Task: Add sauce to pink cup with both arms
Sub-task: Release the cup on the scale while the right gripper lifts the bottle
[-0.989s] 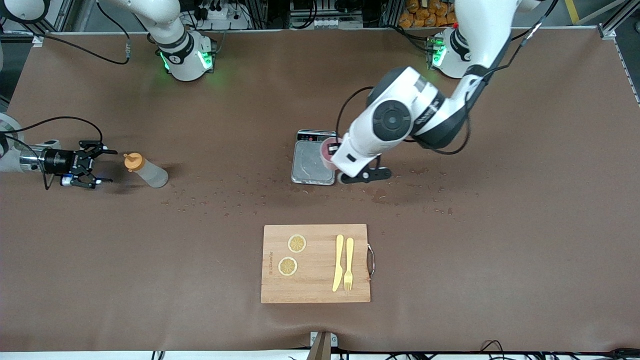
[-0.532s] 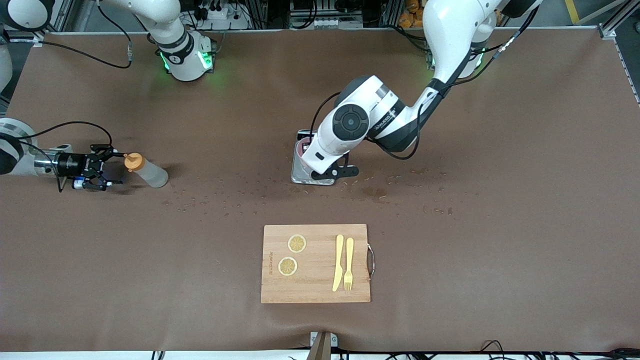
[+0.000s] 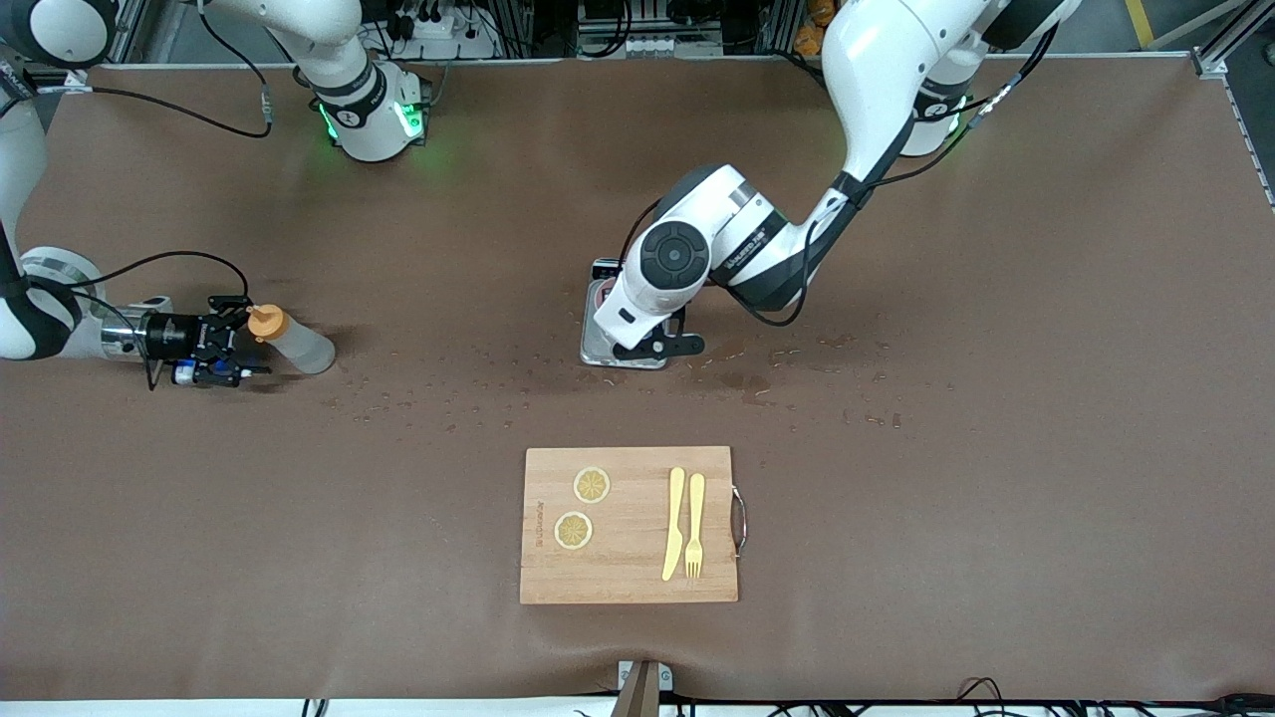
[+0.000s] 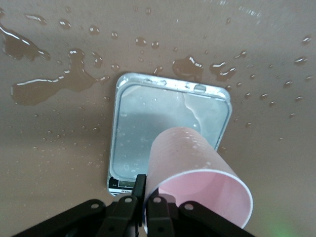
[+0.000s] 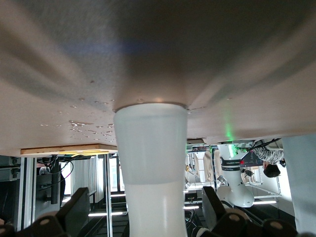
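Brown matte tablecloth (image 3: 996,448) covers the whole bench, dotted with wet droplets around the middle. Pink cup (image 4: 197,182): smooth, pale, tapered and handleless, tilted in the air over the scale (image 4: 168,123), pinched at its rim by the left gripper (image 4: 145,202), whose fingers are pressed together on the wall. Scale is a rounded-rectangular plate with a grey wet surface and metallic edge, sitting at table centre. Left arm (image 3: 697,259) reaches down from its base, elbow bent, wrist angled over the scale's edge. Sauce bottle (image 3: 292,340): translucent whitish plastic, cylindrical, orange nozzle cap; it stands at about 9 o'clock from the scale, well apart, toward the right arm's end of the table. Right gripper (image 3: 239,339) is held horizontally, low over the cloth, fingers spread wide to either side of the bottle's upper part, not yet closed on it. Wooden cutting board (image 3: 630,588), at 6 o'clock from the scale, carries two lemon slices (image 3: 583,508), a yellow knife (image 3: 674,523) and fork (image 3: 694,525).
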You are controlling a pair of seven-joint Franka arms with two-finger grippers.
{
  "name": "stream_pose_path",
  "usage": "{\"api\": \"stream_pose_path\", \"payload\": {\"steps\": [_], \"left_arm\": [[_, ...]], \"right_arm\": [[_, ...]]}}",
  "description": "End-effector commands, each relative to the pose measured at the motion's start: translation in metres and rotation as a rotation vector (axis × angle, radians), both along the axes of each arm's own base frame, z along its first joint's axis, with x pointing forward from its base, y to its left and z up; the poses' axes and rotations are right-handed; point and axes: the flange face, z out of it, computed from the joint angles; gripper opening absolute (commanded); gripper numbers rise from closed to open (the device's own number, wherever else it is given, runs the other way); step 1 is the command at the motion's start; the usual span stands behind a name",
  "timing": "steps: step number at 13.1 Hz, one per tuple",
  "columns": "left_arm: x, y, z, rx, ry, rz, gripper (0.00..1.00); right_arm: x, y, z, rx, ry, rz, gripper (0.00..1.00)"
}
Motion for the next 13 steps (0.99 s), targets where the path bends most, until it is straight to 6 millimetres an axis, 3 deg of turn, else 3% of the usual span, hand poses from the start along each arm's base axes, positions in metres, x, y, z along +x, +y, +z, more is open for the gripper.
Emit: {"api": "stream_pose_path", "payload": {"steps": [1,11,12,13], "left_arm": [[0.002,-0.002,-0.009,0.023,-0.008,-0.003,0.00],[-0.005,-0.008,-0.039,0.036,0.014,-0.021,0.00],[-0.006,-0.009,-0.039,0.034,0.016,-0.021,0.04],[-0.004,-0.007,-0.038,0.032,0.023,0.001,0.69]], "right_arm": [[0.001,0.011,-0.003,0.000,-0.010,-0.023,1.00],[-0.001,0.042,-0.007,0.012,-0.019,0.003,1.00],[-0.001,0.044,-0.007,0.014,-0.018,0.003,1.00],[-0.002,0.044,-0.006,0.014,-0.017,0.003,0.97]]}}
